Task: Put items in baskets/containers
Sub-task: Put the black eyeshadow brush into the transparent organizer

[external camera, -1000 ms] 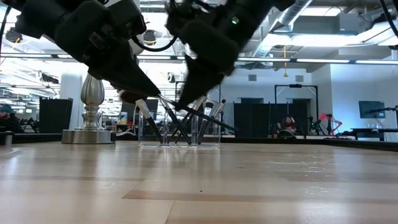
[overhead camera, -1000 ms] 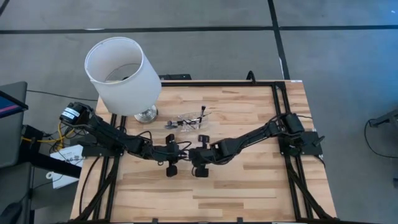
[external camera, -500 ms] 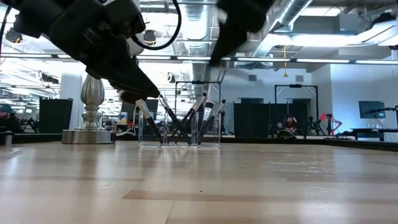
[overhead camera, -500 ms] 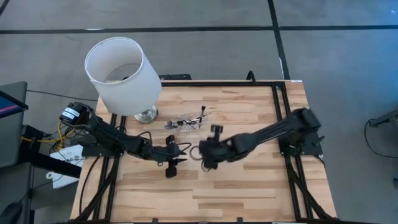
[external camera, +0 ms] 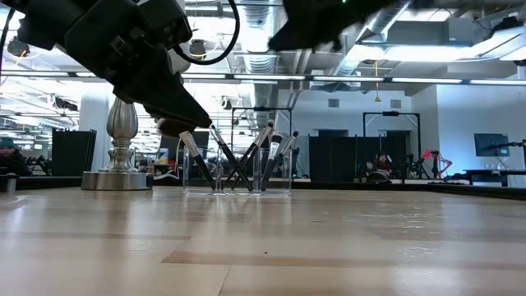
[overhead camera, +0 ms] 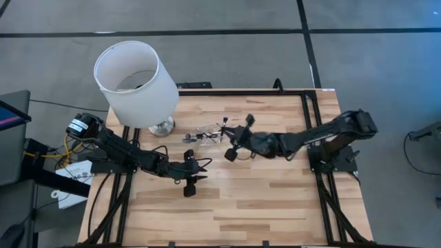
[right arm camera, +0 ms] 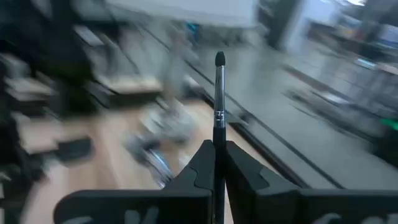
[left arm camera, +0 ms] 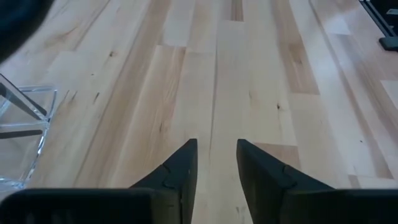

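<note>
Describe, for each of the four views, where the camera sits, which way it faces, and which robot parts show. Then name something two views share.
High: above the table, looking straight down; both arms, lamp.
Low: at tabletop height, looking level across at the clear holder; arms overhead.
Left wrist: behind the left gripper, facing bare wood; fingers apart, empty.
Right wrist: behind the right gripper, fingers clamping a makeup brush.
Shared: high, low and left wrist views show the holder.
</note>
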Controlling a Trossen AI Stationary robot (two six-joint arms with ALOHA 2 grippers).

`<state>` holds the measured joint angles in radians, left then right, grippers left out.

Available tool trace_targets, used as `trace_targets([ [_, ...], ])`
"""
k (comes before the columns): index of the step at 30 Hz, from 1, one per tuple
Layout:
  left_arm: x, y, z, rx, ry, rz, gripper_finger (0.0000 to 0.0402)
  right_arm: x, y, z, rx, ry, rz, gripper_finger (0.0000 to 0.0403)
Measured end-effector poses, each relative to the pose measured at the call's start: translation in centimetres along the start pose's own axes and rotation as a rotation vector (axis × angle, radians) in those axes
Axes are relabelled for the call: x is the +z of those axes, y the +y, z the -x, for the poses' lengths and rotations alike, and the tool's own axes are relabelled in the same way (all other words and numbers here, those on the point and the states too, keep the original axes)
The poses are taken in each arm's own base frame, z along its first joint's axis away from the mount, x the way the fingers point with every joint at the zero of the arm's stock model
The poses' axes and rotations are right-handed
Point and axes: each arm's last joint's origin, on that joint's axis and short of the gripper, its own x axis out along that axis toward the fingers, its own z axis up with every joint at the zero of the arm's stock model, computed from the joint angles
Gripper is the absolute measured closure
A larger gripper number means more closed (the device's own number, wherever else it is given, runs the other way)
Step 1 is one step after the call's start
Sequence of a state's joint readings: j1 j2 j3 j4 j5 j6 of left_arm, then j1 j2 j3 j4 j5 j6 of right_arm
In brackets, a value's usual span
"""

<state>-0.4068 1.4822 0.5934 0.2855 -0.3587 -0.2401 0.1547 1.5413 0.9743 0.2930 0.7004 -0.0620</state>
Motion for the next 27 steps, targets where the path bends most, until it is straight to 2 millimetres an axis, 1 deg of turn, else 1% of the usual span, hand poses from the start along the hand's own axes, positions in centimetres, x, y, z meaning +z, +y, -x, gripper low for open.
trace_targets([
  [2,0.0,0.0,0.0,0.0,0.0,0.0,0.0293,-2.1,-0.8,-1.5,0.067,-0.084,-0.038,0.0397],
  [3,0.0,0.0,0.0,0.0,0.0,0.0,0.0293,-3.2,-1.3,-2.2,0.061,-0.1,-0.039,0.0398],
  [5,0.0,0.0,0.0,0.0,0.0,0.0,0.0294,-4.8,-2.1,-3.4,0.028,-0.133,-0.062,0.04],
  [7,0.0,0.0,0.0,0.0,0.0,0.0,0.0294,-5.8,-2.8,-4.3,0.017,-0.171,-0.109,0.0399],
  [11,0.0,0.0,0.0,0.0,-0.002,0.001,0.0294,-7.4,-2.9,-6.1,0.112,-0.215,-0.132,0.0396],
  [15,0.0,0.1,0.0,0.002,-0.003,0.002,0.0294,-9.1,-2.7,-7.5,0.114,-0.169,-0.168,0.0396],
  [17,0.0,0.1,0.0,0.002,-0.003,0.002,0.0294,-10.2,-2.4,-7.9,0.116,-0.128,-0.182,0.0395],
  [20,0.1,0.1,0.0,0.016,-0.007,0.002,0.0294,-11.1,-2.1,-8.2,0.095,-0.103,-0.179,0.0395],
  [24,0.1,0.1,0.0,0.024,-0.011,-0.018,0.0294,-11.8,-2.0,-8.4,0.053,-0.081,-0.134,0.0392],
  [27,0.3,0.2,0.3,0.022,-0.017,-0.02,0.0294,-11.8,-2.1,-8.4,0.025,-0.078,-0.135,0.0378],
])
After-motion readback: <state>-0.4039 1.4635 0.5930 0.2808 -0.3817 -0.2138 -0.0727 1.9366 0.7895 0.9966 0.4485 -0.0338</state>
